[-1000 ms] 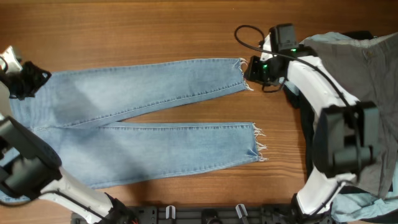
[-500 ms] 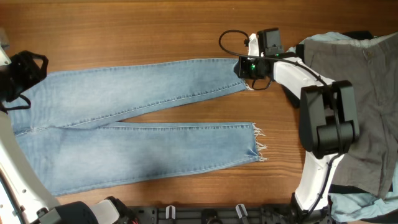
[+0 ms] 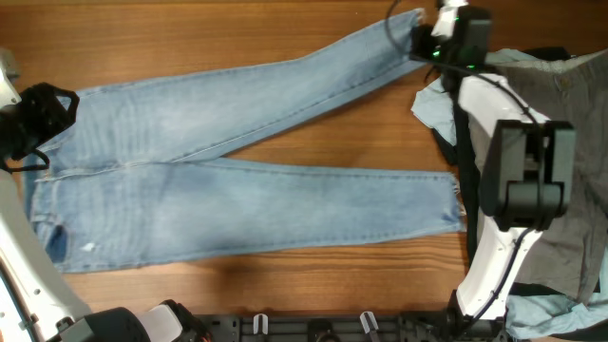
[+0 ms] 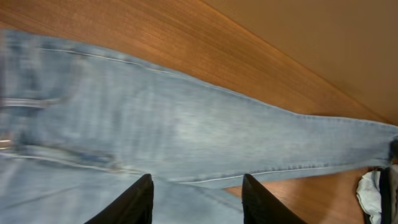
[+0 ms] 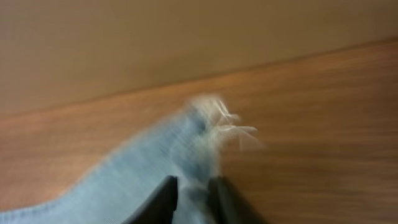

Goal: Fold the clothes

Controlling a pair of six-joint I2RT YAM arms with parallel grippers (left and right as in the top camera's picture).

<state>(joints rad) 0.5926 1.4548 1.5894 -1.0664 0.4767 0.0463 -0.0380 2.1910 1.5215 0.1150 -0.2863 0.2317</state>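
i see the wooden counter (image 3: 190, 38) filling the overhead view. a pair of light blue jeans (image 3: 237, 199) is spread flat across most of it. the waist sits at 9 o'clock. one leg runs straight across toward 3 o'clock and its hem ends just beside the base of the right arm (image 3: 503, 123). the other leg angles up toward 1 o'clock, so the two legs open in a narrow v with bare wood between them.

at 3 o'clock a heap of other clothes lies along the counter edge. a grey garment (image 3: 570, 142) is on top, and a light blue cloth (image 3: 432, 104) pokes out on the side nearer the jeans, partly under the right arm.

the right claw (image 3: 425, 33) is up at 1 o'clock on the end of the raised leg. on the right wrist camera the picture is blurred, but the right claw (image 5: 194, 196) has its fingers (image 5: 166, 198) drawn close together with the frayed hem of the jeans (image 5: 155, 162) pinched between them.

the left claw (image 3: 47, 128) is at 9 o'clock over the waistband. on its own camera the left claw (image 4: 197, 199) has its fingers (image 4: 134, 202) standing well apart, with denim (image 4: 186, 124) showing in the gap. i cannot tell whether they touch the fabric.
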